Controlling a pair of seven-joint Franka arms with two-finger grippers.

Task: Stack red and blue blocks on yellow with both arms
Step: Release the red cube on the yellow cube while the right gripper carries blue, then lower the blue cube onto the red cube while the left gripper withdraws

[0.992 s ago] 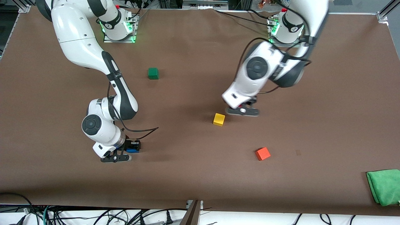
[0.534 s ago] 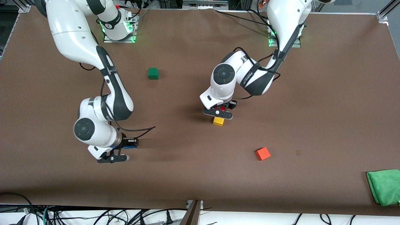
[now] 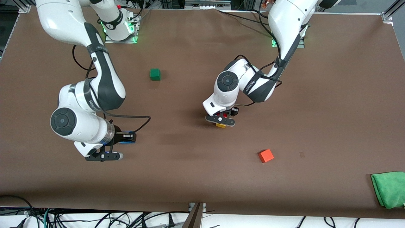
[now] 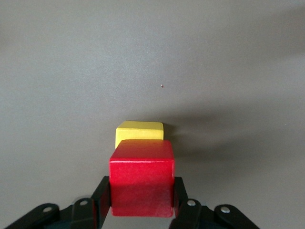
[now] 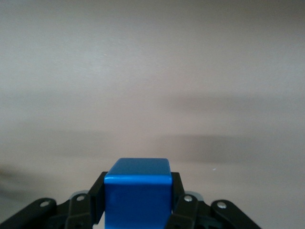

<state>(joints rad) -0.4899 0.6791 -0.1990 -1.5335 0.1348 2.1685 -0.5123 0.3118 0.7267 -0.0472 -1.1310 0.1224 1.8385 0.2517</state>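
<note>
Yellow cube (image 3: 221, 125) mostly hidden under left pincer's (image 3: 220, 119) red block (image 4: 141, 177).

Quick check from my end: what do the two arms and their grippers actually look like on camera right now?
Both arms are glossy white with dark grey joint bands and round dark joint caps. Black cables loop along each. The left gripper and right gripper are black, two-fingered, with small silver screw heads. Green lights glow at the bases.
</note>
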